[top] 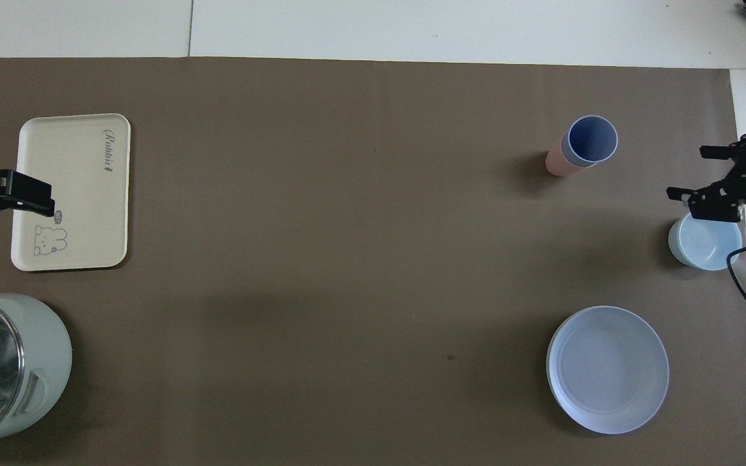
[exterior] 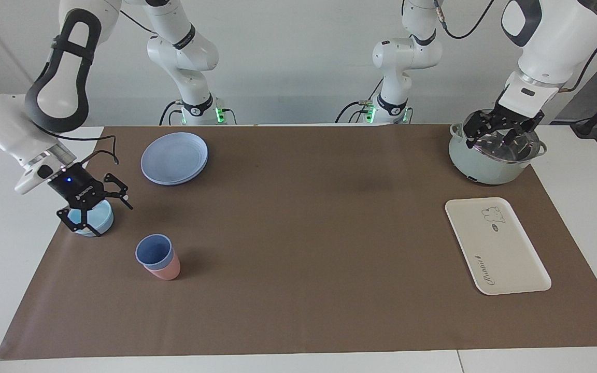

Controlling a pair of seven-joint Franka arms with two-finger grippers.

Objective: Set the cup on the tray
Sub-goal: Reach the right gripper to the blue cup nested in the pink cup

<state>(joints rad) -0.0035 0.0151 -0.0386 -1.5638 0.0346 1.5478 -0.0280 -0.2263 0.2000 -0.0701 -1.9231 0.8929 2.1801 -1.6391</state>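
Observation:
The cup (exterior: 153, 250) (top: 592, 138) is a periwinkle-blue tumbler standing upright, nested inside a salmon-pink tumbler (exterior: 168, 270) (top: 555, 163), toward the right arm's end of the table. The cream tray (exterior: 496, 247) (top: 74, 188) with the animal drawing lies bare toward the left arm's end. My right gripper (exterior: 102, 217) (top: 690, 173) hangs open and tilted low over a light-blue bowl (exterior: 107, 221) (top: 703, 249), apart from the cup. Holding nothing, my left gripper (exterior: 498, 142) waits open high over the tray, beside a pale green pot (exterior: 485, 168).
A round blue plate (exterior: 174, 157) (top: 607, 369) lies nearer to the robots than the bowl. The pot (top: 36, 362) with its shiny lid stands nearer to the robots than the tray. A brown mat (exterior: 303, 233) covers the table.

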